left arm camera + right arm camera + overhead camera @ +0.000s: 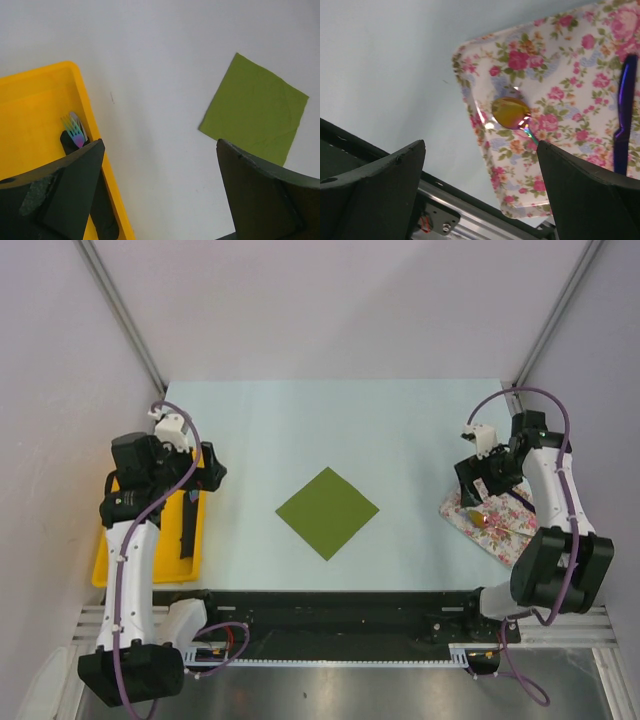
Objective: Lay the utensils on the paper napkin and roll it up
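Left pincer point(160, 145) over fork point(75, 131) in yellow tray point(35, 95), right pincer point(480, 145) over spoon point(511, 112) on floral tray point(560, 60), both wide open, empty. Napkin point(327, 512) mid pale-blue desk point(300, 430).

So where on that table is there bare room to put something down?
The far half of the table, beyond the napkin, is bare. So are the strips between napkin and yellow tray, and napkin and floral tray. Both side edges are crowded: trays, with the left gripper and right gripper over them.
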`<move>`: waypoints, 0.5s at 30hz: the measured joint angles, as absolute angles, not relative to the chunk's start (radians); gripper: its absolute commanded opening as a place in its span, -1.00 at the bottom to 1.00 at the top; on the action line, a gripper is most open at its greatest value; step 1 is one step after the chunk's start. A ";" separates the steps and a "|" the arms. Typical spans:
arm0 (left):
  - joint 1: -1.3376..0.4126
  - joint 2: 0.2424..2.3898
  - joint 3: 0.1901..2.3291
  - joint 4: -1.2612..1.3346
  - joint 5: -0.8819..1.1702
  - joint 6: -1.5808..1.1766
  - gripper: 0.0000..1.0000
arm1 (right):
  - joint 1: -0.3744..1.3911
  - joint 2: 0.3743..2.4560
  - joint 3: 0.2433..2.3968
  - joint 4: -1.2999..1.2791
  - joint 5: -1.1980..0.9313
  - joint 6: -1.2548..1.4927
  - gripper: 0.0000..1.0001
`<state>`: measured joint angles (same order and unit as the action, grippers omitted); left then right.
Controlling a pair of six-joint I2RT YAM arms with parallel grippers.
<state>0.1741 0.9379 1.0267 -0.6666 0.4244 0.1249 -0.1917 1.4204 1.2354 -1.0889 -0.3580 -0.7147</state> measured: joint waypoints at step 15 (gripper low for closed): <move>0.174 1.055 1.095 -0.674 0.616 0.141 0.99 | -0.432 1.773 1.372 -1.059 -0.200 -0.970 1.00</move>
